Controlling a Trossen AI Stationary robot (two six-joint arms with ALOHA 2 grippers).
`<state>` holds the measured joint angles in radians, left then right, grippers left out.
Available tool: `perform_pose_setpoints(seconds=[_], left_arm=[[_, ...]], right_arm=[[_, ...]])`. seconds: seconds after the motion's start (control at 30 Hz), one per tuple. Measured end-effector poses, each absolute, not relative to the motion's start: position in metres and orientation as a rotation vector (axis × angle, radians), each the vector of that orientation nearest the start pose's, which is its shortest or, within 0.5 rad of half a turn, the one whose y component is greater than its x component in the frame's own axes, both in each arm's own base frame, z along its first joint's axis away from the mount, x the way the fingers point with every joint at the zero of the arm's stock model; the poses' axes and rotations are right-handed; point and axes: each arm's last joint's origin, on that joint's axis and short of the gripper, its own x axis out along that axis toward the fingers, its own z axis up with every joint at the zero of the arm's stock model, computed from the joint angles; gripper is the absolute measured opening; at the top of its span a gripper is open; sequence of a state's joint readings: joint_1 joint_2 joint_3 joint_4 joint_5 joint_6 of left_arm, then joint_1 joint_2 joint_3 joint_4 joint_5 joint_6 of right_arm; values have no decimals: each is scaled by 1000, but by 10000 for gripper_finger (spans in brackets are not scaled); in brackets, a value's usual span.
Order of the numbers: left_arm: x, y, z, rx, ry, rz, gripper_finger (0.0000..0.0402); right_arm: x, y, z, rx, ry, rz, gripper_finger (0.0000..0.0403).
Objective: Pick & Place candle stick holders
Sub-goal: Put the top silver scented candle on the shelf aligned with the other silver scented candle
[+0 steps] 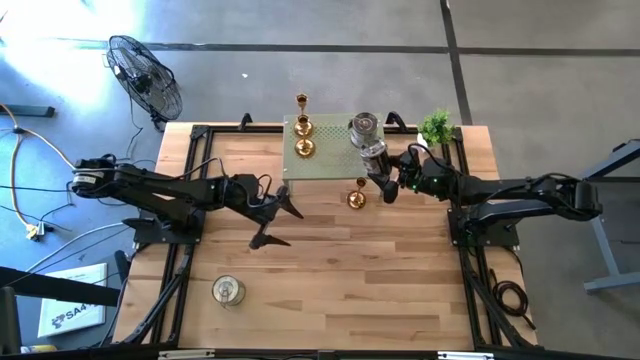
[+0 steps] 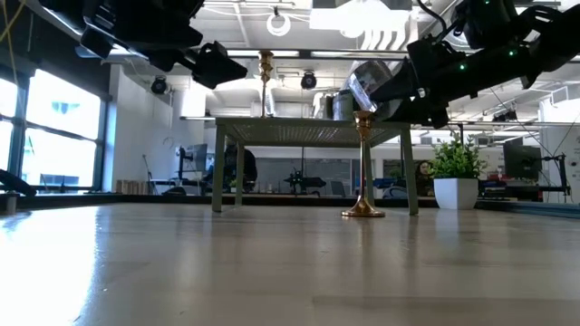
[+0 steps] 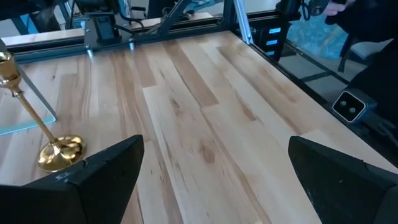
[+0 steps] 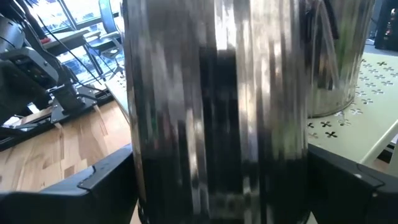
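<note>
Three gold candle stick holders are visible. Two stand on the small green perforated stand at the far side of the table, one behind the other and about the same height. The third gold holder stands on the bare wood just in front of the stand, and in the low view it is upright directly under the right arm's load.

Three silver jar-like holders are visible also. One stands on the stand, one stands alone on the near left part of the table, and the third silver holder is between the jaws of the right gripper.

The right arm reaches from the right edge of the table toward the stand, with its wrist above the stand's near right corner. Its jaws are closed on the silver holder, which fills the space between them and is raised above the wood (it looks tilted, though the low view is not clear enough to be sure).

The left arm stretches from the left edge toward the table's middle. The left gripper hangs above the wood with its jaws spread wide and nothing between them; the third gold holder stands just beyond one jaw tip.
</note>
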<state>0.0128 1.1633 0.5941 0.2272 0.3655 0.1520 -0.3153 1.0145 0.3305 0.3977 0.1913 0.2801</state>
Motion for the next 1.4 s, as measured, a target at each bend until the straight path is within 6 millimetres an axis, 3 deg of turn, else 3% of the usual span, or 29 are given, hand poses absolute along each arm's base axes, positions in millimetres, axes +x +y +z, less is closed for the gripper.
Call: perform_pose_setpoints(seconds=[0.97,1.4], left_arm=[[244,-7,233,82,307,-381,392],[244,-7,234,85,298,-380,392]], right_arm=[[188,-68,189,267,251,-584,354],[190,-80,184,274,246,-609,354]])
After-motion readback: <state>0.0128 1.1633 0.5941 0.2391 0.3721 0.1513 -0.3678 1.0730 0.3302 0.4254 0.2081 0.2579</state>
